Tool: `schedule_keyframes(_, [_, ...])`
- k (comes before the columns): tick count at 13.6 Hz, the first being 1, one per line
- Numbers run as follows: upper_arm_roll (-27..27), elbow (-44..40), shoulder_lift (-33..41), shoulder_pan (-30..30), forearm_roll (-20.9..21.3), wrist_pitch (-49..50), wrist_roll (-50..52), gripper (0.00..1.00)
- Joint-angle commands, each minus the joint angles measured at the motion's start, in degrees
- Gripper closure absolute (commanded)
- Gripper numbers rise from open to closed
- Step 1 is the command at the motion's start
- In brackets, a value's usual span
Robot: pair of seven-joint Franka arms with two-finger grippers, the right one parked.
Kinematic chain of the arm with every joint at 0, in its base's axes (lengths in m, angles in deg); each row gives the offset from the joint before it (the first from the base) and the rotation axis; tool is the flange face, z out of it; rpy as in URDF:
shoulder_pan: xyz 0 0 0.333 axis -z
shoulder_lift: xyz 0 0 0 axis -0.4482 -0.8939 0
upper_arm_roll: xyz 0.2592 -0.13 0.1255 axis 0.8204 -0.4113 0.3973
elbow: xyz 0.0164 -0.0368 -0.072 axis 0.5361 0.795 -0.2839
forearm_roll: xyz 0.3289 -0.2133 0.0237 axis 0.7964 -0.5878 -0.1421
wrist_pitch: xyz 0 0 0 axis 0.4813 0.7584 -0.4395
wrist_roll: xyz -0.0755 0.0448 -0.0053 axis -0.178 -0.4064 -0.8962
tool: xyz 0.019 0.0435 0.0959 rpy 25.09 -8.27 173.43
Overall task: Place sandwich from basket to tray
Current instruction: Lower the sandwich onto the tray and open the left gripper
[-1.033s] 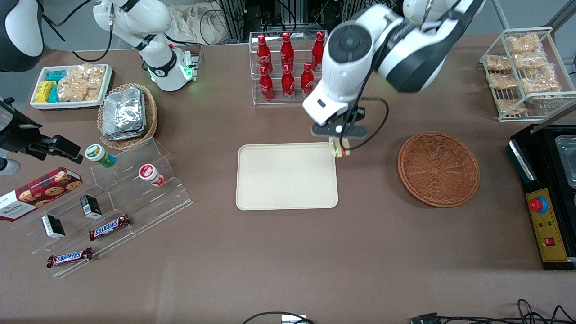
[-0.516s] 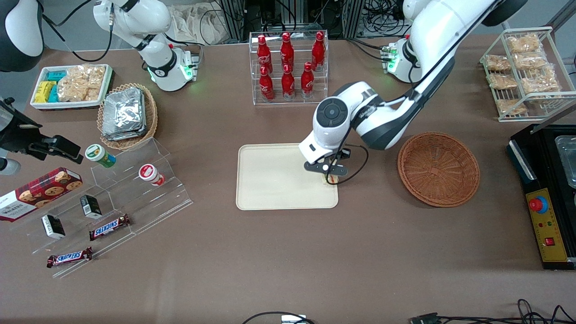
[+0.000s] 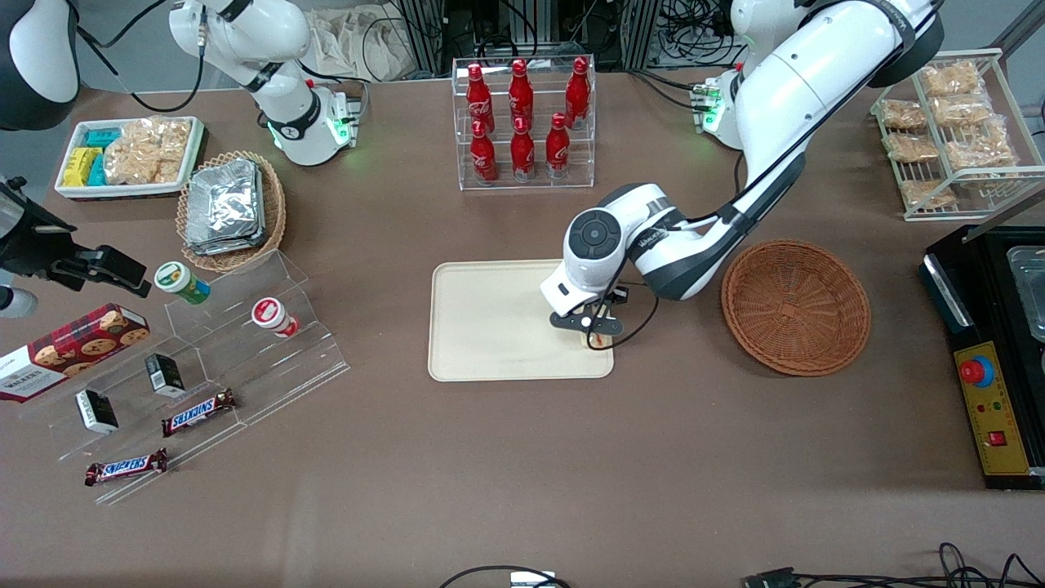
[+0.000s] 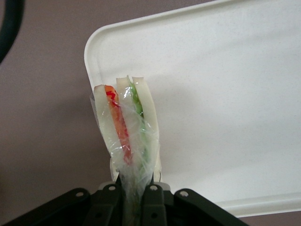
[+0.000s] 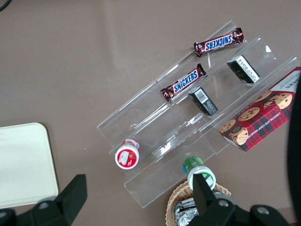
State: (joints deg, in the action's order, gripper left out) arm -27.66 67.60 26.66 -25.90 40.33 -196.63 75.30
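The sandwich (image 4: 126, 127) is pinched at its narrow end between the two fingers (image 4: 109, 202) of the gripper (image 3: 595, 336), which are closed tight on the clear wrap. It stands on edge, the white bread slices upright, with a red strip and a green strip of filling showing between them. It hangs low over the tray (image 3: 490, 327), over the corner that is nearest the front camera and toward the basket (image 3: 796, 306). Whether its free end touches the tray floor cannot be told.

A second ago the gripper was held high, just beside the tray's edge farthest from the front camera, with the sandwich dangling over the bare table (image 3: 522, 457). Half a second ago it had come over the tray and dropped much lower. Now it sits a little lower again and slightly nearer the front camera, and the arm's elbow has folded down between the tray and the basket.

The basket has nothing in it and lies well apart from the tray, toward the working arm's end of the table. A clear rack of red bottles (image 3: 522, 122) stands farther from the front camera than the tray. Neither the tray, the basket nor the bottles have shifted.
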Motion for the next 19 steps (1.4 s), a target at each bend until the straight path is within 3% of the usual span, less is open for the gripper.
schedule_keyframes(1, [-0.46, -0.75, -0.23, 0.32, 1.27, -0.98, 2.45, 0.98])
schedule_keyframes(4, [-0.46, -0.66, -0.67, 0.85, 2.23, -2.13, 3.25, 0.98])
schedule_keyframes(5, [-0.46, -0.66, -0.93, 0.76, 3.02, -2.13, 3.25, 0.81])
schedule_keyframes(6, [-0.37, -0.66, -1.19, 0.76, 3.03, -2.22, 3.33, 0.05])
schedule_keyframes(7, [-0.37, -0.66, -1.20, 0.67, 3.12, -2.22, 3.33, 0.00])
schedule_keyframes(15, [-0.90, -1.54, 1.08, 0.24, 2.06, -0.64, 4.64, 0.00])
schedule_keyframes(19, [-1.16, -8.21, 9.32, 0.06, -5.56, 10.23, 6.06, 0.00])
